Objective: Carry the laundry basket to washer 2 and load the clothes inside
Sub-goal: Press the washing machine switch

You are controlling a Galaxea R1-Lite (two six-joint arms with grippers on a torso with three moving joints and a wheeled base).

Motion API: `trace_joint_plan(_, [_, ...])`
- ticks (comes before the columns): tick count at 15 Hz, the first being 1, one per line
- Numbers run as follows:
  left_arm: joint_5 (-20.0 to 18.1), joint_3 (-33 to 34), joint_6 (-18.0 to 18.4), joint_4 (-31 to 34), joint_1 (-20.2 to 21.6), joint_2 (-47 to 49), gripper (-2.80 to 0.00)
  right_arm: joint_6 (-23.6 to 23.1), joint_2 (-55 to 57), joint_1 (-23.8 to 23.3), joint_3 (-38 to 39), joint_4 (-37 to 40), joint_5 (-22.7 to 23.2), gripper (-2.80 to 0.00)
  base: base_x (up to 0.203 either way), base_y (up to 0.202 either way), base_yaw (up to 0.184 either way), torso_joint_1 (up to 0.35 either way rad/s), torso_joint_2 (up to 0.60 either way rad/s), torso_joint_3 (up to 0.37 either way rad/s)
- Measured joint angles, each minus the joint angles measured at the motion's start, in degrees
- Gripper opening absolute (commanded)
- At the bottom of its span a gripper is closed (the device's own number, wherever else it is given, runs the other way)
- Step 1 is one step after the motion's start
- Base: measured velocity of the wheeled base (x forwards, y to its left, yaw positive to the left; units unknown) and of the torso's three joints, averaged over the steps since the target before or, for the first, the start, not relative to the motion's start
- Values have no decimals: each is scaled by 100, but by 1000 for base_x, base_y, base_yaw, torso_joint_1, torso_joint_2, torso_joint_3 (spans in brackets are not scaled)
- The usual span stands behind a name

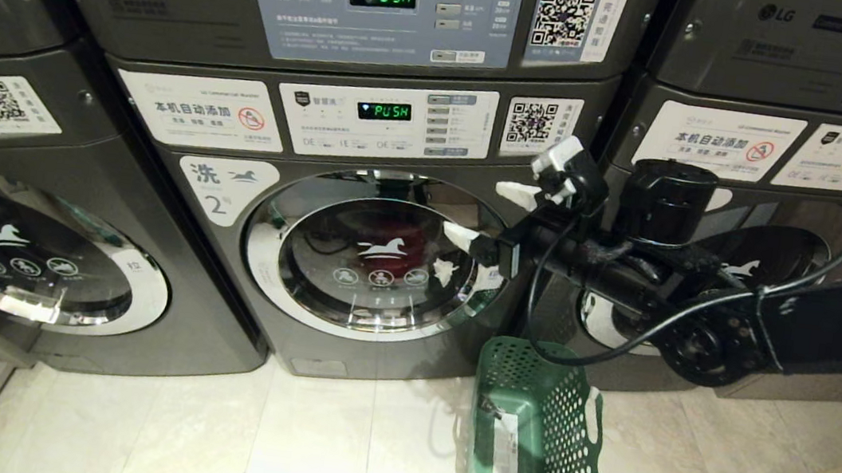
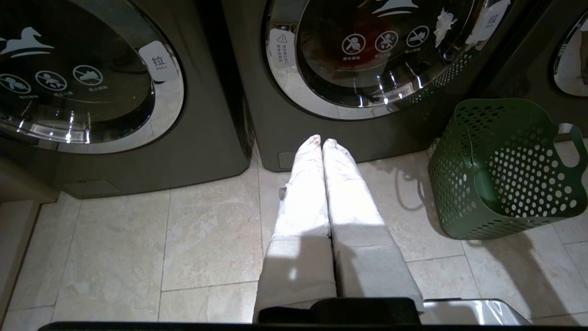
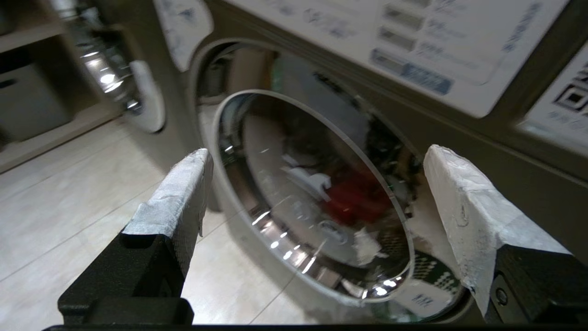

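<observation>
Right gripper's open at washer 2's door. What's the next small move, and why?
Probably press the right edge of dark grey washer 2's chrome-rimmed glass door with the open right gripper, in case it isn't latched: a red garment shows behind the glass, and the dark-green perforated plastic basket stands upright, seemingly empty.

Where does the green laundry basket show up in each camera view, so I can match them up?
Head view: the laundry basket stands upright on the floor, lower centre, beside washer 2.
Left wrist view: at the right edge, its opening facing up.
Right wrist view: not clearly in it.
Shared landmark: washer 2's chrome-rimmed door with red cloth behind the glass.
</observation>
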Motion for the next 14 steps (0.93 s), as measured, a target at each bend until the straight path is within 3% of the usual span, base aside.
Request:
trace_joint_plan(3, [7,0,-21,-17,-2,0,-280,77,139,424,-211,79,-1220,0,0,0,0,0,0,0])
trace_joint_plan(5, [9,0,-10,-20,-6,0,-280,372,-85,717,-115,604,-1730,0,0,0,0,0,0,0])
trace_joint_plan(10, [7,0,-30,-7,-2,0,-280,491,-160,865,-246,378,-1858,0,0,0,0,0,0,0])
trace_joint_plan(14, [9,0,-29,-5,-6,0,-280,488,38,997,-983,162,-2476,0,0,0,0,0,0,0])
